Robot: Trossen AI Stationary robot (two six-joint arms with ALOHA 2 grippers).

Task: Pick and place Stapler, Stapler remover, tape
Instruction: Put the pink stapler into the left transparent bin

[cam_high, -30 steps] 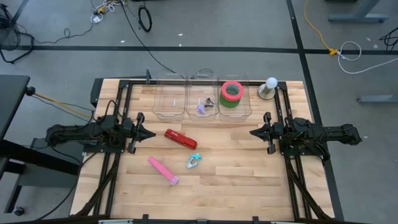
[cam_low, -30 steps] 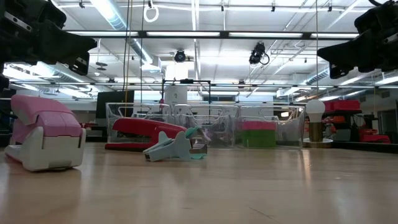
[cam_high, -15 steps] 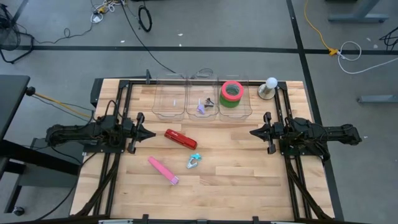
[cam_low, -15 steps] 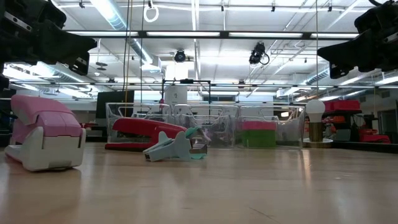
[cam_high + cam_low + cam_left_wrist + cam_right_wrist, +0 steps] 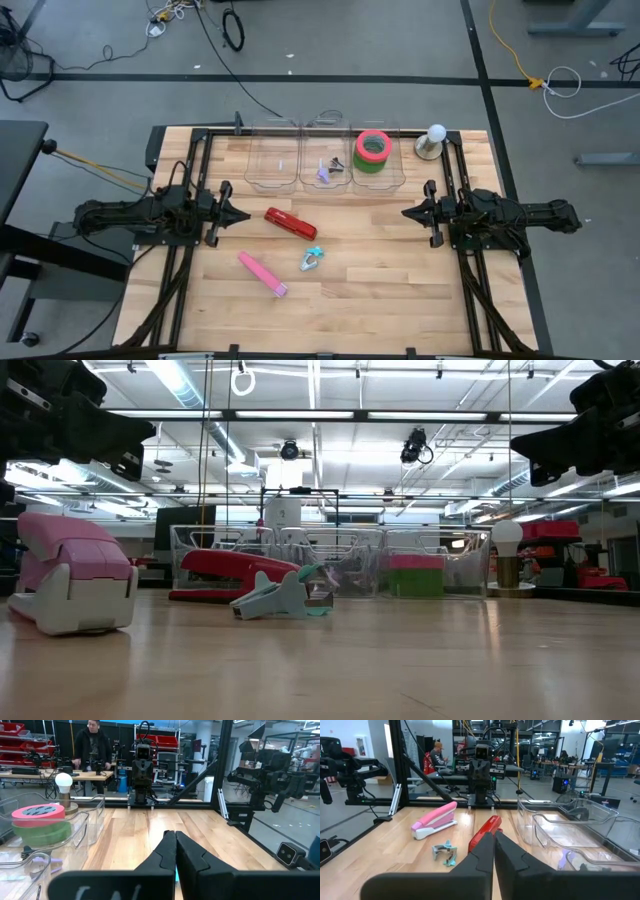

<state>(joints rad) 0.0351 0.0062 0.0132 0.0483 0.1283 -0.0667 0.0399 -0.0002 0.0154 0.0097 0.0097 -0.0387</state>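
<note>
A red stapler (image 5: 290, 223) lies flat on the wooden table near its middle. A pink stapler (image 5: 262, 273) lies nearer the front edge, and a teal staple remover (image 5: 311, 259) lies to its right. The red roll of tape (image 5: 373, 145) sits stacked on the green roll (image 5: 42, 832) inside the right-hand clear bin (image 5: 396, 178). My left gripper (image 5: 245, 214) hovers shut at the table's left side and points level toward the middle, with nothing between its fingers. My right gripper (image 5: 404, 212) hovers shut at the right side, facing it, and holds nothing.
Three clear bins stand in a row at the far edge; the left one (image 5: 272, 160) holds little, and the middle one (image 5: 325, 150) holds a small purple item (image 5: 325, 172). A white bulb on a stand (image 5: 434, 140) stands at the far right. A person (image 5: 95, 745) shows in the room beyond.
</note>
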